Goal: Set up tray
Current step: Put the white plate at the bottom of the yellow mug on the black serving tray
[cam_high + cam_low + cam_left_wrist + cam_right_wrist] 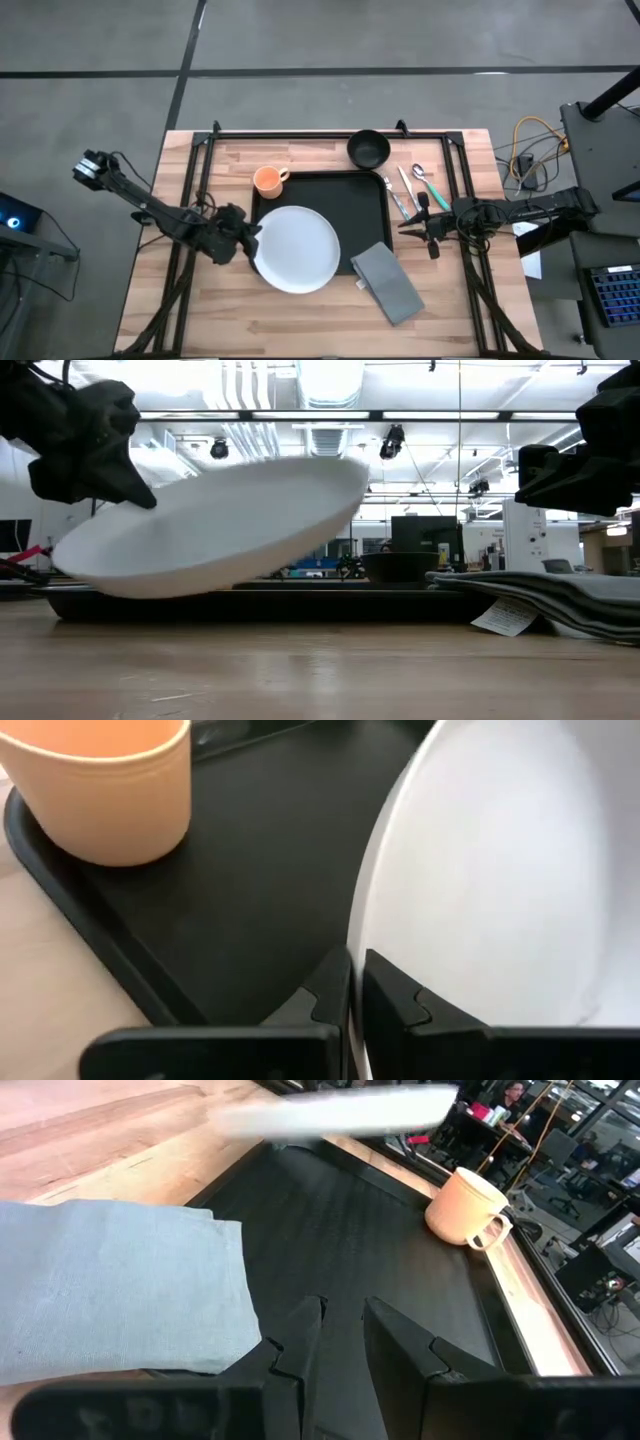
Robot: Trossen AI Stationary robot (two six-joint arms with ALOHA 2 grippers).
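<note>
One orange cup (pixel 268 180) sits on the tray (pixel 370 215).

An orange mug (pixel 268 180), white plate (pixel 297 249) (tilted), black bowl (pixel 368 149), grey napkin (pixel 387 283) and cutlery (pixel 410 190).

You are looking at a pale wooden table top (pixel 150 300) made of glued strips, its grain plain and its finish a soft satin. The large flat black rectangular tray (pixel 350 1230) looks like matt plastic with a fine, slightly rough texture. The round white plate (pixel 297 248) is smooth and faintly glossy. The peach-orange mug (pixel 465 1208) has a smooth, dull-sheen surface. The folded grey cloth napkin (pixel 110 1285) shows a fine weave, and a small white paper tag (pixel 505 617) hangs from it.
</note>
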